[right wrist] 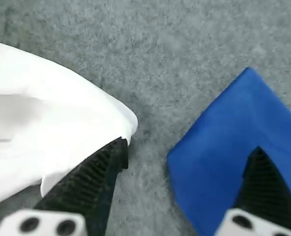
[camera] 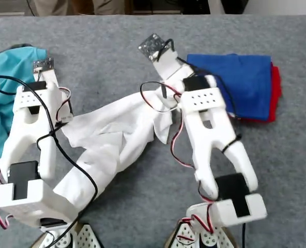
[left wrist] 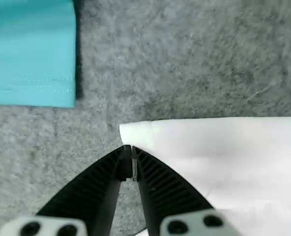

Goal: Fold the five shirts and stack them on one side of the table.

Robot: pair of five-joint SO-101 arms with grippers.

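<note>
The left tool [left wrist: 131,166] is clamped on the crumpled white fabric shirt's [left wrist: 224,157] edge, while the right tool [right wrist: 189,146] gapes wide against it.

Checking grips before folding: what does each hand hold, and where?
Left hand pinches the white shirt by an edge near its corner; right hand open, empty.

no legible txt, no labels, no nos.

Two white plastic arms, left arm [camera: 29,134] and right arm [camera: 210,129], w/ black servo blocks [camera: 21,178] and loose black/red/white cables [camera: 65,155]. Left gripper [left wrist: 130,162] & right gripper [right wrist: 189,150] have black ribbed fingers [left wrist: 160,182] on white mounts w/ dark screw holes [left wrist: 31,228]. Small grey circuit boards [camera: 152,47] at wrists.
</note>
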